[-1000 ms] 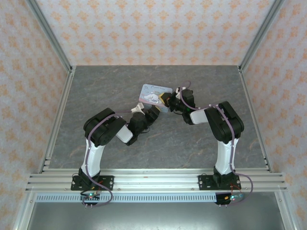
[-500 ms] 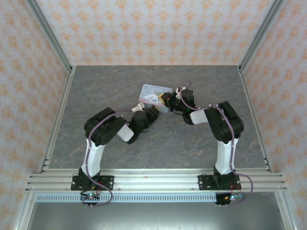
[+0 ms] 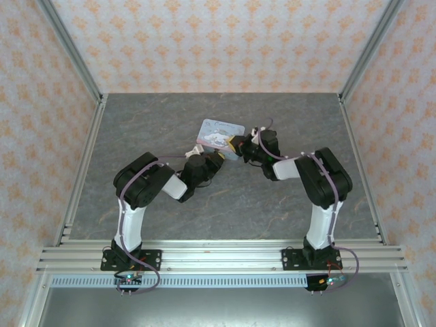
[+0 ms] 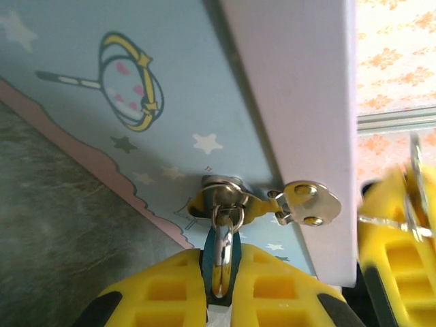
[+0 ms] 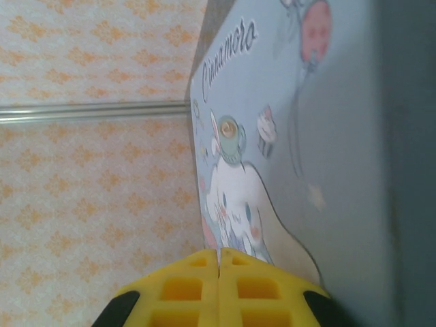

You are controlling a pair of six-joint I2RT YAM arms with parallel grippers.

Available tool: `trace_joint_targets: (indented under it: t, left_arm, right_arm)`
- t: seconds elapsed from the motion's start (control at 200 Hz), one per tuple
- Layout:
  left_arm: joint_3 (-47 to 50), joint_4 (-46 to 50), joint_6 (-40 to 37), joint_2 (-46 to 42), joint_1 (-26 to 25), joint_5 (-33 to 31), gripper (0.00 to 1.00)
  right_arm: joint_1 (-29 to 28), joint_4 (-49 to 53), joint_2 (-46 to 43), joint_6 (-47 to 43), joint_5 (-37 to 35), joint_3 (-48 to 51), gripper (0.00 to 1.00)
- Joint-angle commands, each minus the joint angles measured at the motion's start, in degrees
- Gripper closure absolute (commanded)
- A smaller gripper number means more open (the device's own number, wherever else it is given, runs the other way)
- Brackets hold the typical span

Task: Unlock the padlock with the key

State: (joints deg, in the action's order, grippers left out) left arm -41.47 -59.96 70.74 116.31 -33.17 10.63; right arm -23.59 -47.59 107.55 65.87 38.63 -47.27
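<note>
The left arm [image 3: 139, 180] has just clenched its claw [image 4: 219, 269] on the padlock [image 4: 222, 238], lower centre at the tin's [image 4: 170, 102] clasp, while the uninserted key [image 4: 415, 197] is being gripped by the right claw [image 5: 219, 262].

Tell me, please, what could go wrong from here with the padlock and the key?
1. The left gripper grips the padlock while it hangs in the hasp of the tin. A pull could drag or tip the tin.
2. The key in the right gripper looks thin and blurred beside the tin. It might slip or miss the keyhole, which I cannot see.
</note>
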Motion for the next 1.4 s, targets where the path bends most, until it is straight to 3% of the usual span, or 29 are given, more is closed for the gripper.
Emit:
trace_joint_targets:
  t: [0.0, 0.26, 0.475, 0.921, 1.396]
  left_arm:
    - [1.6, 7.6, 0.6, -5.1, 0.7, 3.3, 1.00]
    - [5.9, 12.1, 1.6, -13.8, 0.7, 9.0, 1.00]
    - [8.6, 12.6, 3.7, -18.7, 0.5, 10.4, 1.00]
    - [9.5, 16.0, 4.7, -26.8, -0.8, 12.9, 1.00]
    - [13.1, 9.9, 10.6, -25.4, -1.5, 10.8, 1.00]
  right_arm:
    - [-0.5, 2.1, -9.3, -2.8, 1.6, 5.7, 1.00]
    - [-5.7, 9.0, -27.1, -7.4, -2.1, 20.9, 1.00]
    - [-10.8, 7.4, -33.3, -5.5, -7.8, 28.8, 1.00]
    - [-13.2, -4.6, -27.4, 1.7, -10.9, 31.0, 1.00]
    - [-14.8, -8.0, -24.6, 7.4, -16.1, 28.7, 1.00]
